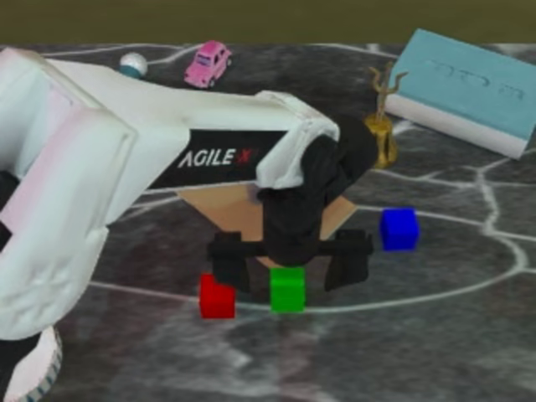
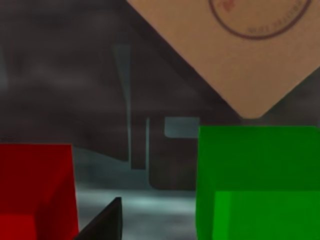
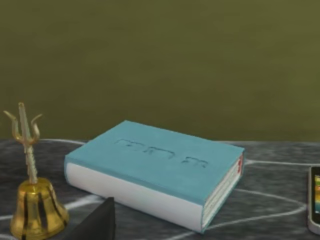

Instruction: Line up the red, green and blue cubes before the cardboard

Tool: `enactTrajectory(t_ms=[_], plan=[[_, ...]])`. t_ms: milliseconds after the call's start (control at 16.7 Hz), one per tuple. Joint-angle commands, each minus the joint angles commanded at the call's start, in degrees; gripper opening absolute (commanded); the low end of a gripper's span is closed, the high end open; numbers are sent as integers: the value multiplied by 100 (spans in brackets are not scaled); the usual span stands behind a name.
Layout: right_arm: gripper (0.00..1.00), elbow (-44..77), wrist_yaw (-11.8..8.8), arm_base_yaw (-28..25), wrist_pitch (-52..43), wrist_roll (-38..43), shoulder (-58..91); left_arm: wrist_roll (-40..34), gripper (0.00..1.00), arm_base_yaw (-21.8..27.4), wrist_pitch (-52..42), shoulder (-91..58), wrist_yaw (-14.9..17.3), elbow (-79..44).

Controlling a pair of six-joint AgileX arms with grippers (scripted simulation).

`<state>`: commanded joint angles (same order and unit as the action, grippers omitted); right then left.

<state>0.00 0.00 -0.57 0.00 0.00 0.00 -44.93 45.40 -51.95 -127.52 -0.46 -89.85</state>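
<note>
The tan cardboard lies at mid-table, mostly covered by my left arm; its corner with a round mark shows in the left wrist view. In front of it sit the red cube and the green cube, a small gap apart. The blue cube stands farther right, beside the cardboard's right corner. My left gripper hangs open over the green cube, its fingers spread to either side and not touching it. The red cube lies just outside one finger. My right gripper is open, parked outside the top view.
A thick light-blue book lies at the back right with a golden bell next to it. A pink toy car and a small white ball sit at the back left. A phone's edge shows beside the book.
</note>
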Motion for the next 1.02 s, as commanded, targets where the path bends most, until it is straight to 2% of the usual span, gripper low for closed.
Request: enactTrajectory(t_ms=[180, 600, 1020], plan=[[100, 0, 0, 0, 0, 0, 0, 0, 100, 2, -100, 34, 0, -83], [100, 0, 0, 0, 0, 0, 0, -27, 100, -92, -1322, 460, -4, -850], [100, 167, -10, -54, -107, 39, 166, 20, 100, -142, -1229, 634, -16, -720]])
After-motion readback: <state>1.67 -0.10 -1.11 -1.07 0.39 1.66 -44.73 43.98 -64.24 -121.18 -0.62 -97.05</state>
